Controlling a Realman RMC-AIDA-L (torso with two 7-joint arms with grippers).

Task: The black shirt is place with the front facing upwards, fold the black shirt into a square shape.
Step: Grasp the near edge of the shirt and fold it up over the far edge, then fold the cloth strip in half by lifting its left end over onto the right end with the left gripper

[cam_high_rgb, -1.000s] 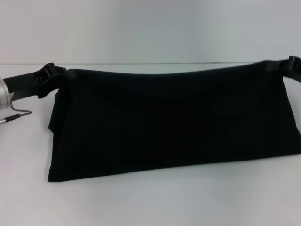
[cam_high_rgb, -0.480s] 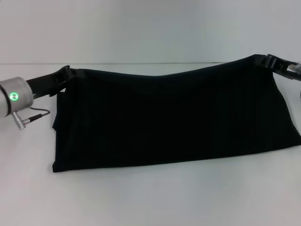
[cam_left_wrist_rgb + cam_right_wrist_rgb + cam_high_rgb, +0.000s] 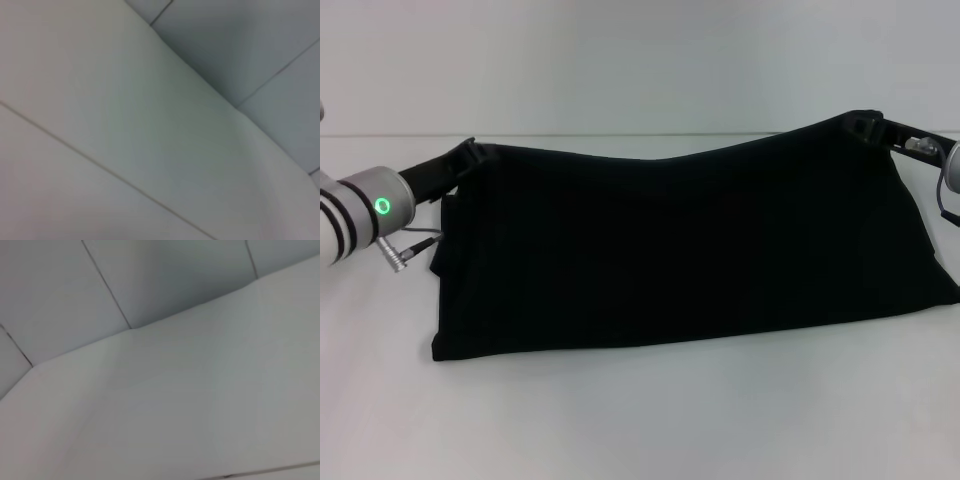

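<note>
We see the black shirt [image 3: 680,250] held up by its far edge between two arms, its near edge resting on the white worktop [image 3: 640,420]. The left gripper [image 3: 478,152] is clamped on the far left corner, the right gripper [image 3: 865,123] on the far right corner, fingers together on cloth at both ends.

Compared with a second ago, the right corner has dipped slightly and come inward, while the left arm has swung so that its silver wrist with the green ring light [image 3: 382,207] now shows in full. The top edge, nearly level before, now slopes up towards the right, and the near edge has slid back a little on both sides. We judge that the carried edge is being lowered at the far side to lay the cloth flat, a move in mid-travel rather than finished (the uneven height could lay the cloth askew).

The cloth is matt, soft and limp: it sags between the two grips in a shallow curve and hangs as a broad dark band, wider than deep. No lettering or label shows on the visible face. The wrist cameras show only pale panelled surfaces.
</note>
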